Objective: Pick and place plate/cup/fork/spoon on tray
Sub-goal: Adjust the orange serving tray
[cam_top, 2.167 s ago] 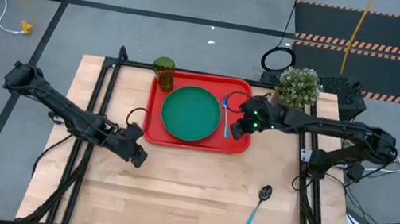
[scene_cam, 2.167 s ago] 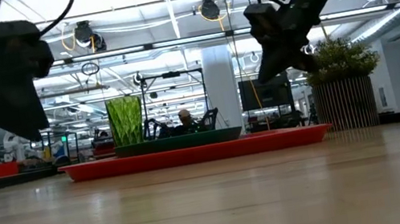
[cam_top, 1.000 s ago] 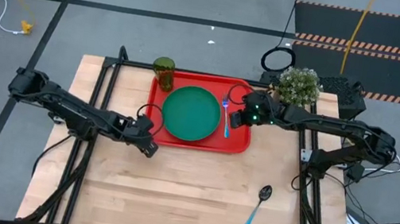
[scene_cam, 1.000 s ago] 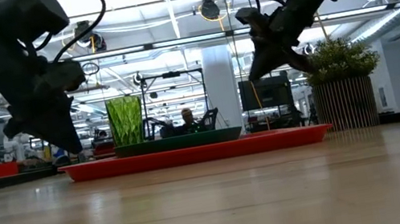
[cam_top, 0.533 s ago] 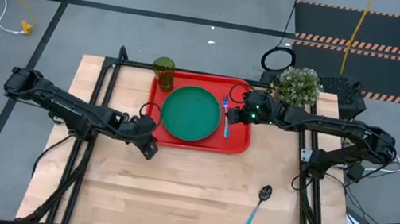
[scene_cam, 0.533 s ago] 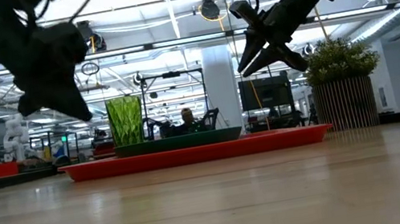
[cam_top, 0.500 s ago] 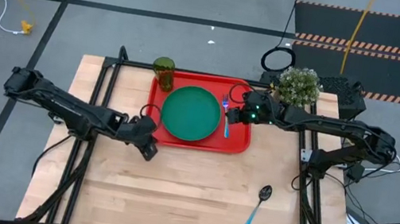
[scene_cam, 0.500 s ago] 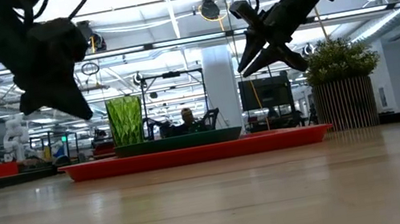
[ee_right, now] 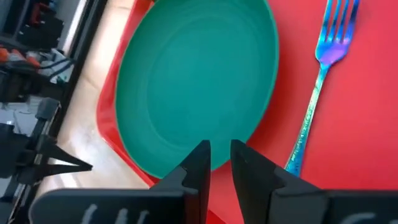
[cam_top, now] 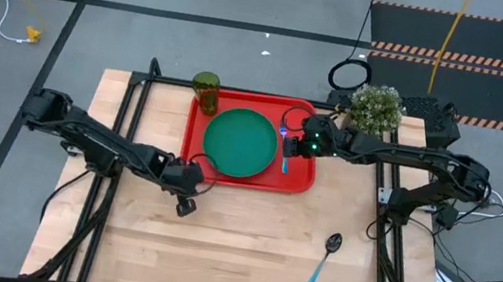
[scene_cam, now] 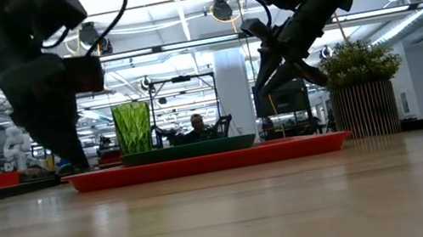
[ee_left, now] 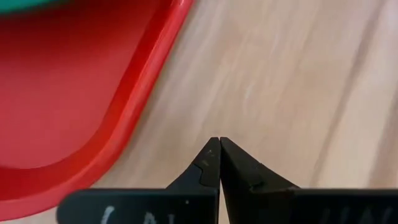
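The red tray [cam_top: 299,176] lies at the table's far middle. On it rest the dark-green plate [cam_top: 239,142] and, right of the plate, the blue-handled fork [cam_top: 285,147]. The olive cup [cam_top: 205,88] stands upright at the tray's far left corner. The spoon [cam_top: 324,259] lies on the bare table at the near right. My left gripper [cam_top: 183,206] is shut and empty, pointing down over the wood just off the tray's near left corner [ee_left: 93,168]. My right gripper [cam_top: 293,145] hovers over the fork and the plate's right rim [ee_right: 249,124], its fingers a little apart and empty.
A potted plant [cam_top: 376,107] stands just off the tray's far right corner, close to my right arm. Black frame rails [cam_top: 120,140] run along the table's left and right sides. Bare wood [cam_top: 234,250] lies between the tray and the near edge.
My left gripper has gone down toward the table and a little toward the near edge, beside the tray's near left corner, and its fingers have closed. My right gripper has shifted slightly toward the table's left over the tray. Plate, fork, cup and spoon have stayed where they were.
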### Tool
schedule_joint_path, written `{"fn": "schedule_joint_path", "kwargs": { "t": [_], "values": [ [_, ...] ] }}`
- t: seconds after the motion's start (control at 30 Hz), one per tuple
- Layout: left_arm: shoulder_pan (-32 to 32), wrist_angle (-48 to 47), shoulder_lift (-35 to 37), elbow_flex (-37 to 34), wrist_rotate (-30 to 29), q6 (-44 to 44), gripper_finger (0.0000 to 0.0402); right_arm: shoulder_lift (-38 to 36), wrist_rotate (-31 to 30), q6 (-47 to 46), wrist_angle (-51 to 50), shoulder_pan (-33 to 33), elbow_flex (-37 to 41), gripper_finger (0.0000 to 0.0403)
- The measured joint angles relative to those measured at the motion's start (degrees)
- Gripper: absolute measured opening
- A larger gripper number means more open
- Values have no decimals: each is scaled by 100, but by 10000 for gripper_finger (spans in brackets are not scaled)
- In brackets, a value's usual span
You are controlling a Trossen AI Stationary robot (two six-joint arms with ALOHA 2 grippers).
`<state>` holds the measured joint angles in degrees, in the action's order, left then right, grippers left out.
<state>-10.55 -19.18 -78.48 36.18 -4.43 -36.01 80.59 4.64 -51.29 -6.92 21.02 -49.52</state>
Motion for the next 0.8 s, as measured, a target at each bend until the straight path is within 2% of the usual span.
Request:
{"fn": "schedule_joint_path", "kwargs": {
  "t": [0.3,0.8],
  "values": [
    [187,-15,-545,0,-8,37,3,-4,9,99,-17,0,2,57],
    [632,-38,-555,0,-250,303,5,-2,9,268,-19,0,2,57]
  ]
}}
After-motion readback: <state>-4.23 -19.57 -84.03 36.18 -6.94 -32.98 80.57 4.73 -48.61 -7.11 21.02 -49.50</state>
